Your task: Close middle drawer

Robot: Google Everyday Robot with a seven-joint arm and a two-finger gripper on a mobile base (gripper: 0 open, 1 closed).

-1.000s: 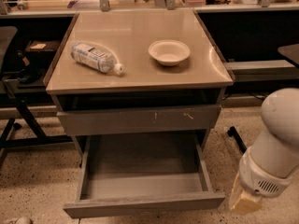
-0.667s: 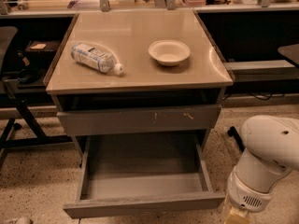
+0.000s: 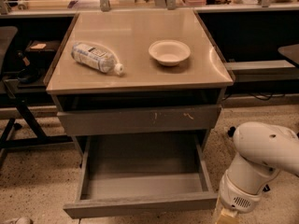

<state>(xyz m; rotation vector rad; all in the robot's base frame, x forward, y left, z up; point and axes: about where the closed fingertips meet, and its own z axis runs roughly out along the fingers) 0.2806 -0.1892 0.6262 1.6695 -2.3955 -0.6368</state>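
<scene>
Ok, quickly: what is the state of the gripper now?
Gripper: at the bottom edge, right of the open middle drawer; open or closed cannot be told.

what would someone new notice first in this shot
The wide, shallow grey drawer stands pulled far out at the bottom centre, its inside bare. Just right of its front corner hangs the robot's bulky white arm, with the gripper at the picture's bottom edge. On the tan cabinet top are a clear plastic bottle lying on its side, left, and a pale round bowl, right.
</scene>
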